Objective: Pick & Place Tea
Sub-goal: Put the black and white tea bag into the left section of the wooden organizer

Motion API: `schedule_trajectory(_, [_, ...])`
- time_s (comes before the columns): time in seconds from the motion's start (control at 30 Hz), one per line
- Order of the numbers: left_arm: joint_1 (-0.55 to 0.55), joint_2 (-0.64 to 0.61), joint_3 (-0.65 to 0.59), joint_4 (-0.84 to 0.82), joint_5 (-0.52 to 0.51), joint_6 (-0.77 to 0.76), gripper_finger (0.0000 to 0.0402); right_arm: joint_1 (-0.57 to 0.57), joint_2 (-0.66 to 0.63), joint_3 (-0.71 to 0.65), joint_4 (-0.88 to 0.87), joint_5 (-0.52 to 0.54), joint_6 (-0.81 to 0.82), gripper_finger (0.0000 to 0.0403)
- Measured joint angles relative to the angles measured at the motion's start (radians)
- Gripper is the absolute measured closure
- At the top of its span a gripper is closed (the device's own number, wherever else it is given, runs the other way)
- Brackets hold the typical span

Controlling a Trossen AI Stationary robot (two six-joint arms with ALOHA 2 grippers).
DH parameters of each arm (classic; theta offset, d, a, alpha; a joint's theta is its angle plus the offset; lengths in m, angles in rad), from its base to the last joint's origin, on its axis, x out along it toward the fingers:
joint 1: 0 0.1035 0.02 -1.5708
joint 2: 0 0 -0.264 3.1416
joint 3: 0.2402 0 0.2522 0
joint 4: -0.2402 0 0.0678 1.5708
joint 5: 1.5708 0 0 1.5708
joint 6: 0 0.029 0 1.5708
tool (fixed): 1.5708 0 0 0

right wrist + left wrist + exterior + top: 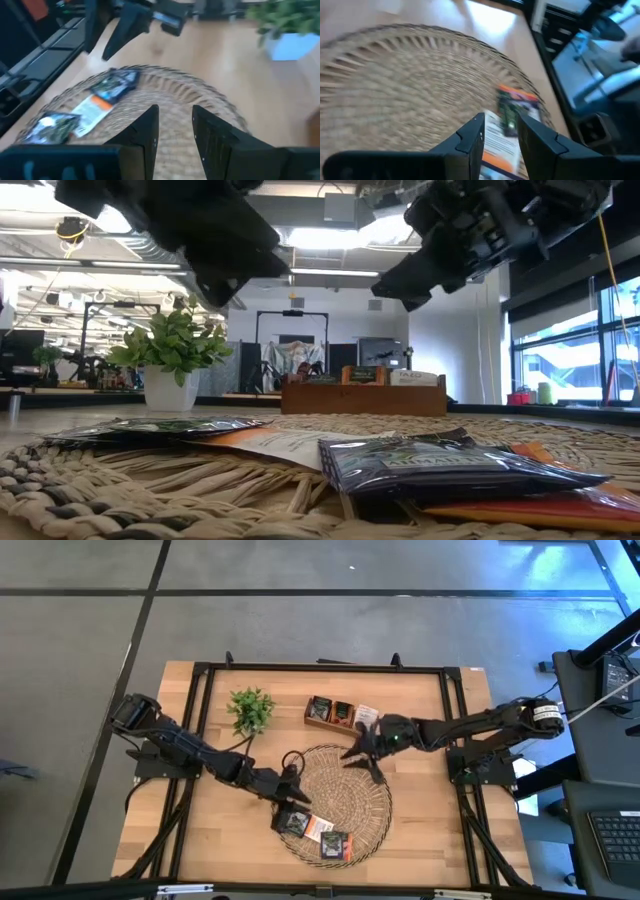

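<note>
Four tea sachets (318,830) lie on the near edge of the woven tray (350,780). The left gripper (290,792) hovers just above them, fingers narrowly apart — empty. The right gripper (362,752) hangs over the tray's far edge, near the wooden box (330,713) — also narrow, holding nothing.

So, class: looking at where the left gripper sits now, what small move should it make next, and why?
Probably lower the left gripper onto the sachets below it: its fingers stand apart, holding nothing, above the woven tray.

wooden table (420,830) carries woven tray (360,795), plant (250,710), seemingly box (330,714).
</note>
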Motion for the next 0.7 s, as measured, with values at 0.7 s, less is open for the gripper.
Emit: schedule_trajectory(0.7, [-0.136, 0.032, 0.002, -0.048, -0.001, 0.123, 0.0399, 0.093, 0.033, 0.0, 0.044, 0.197, -0.002, 0.0282])
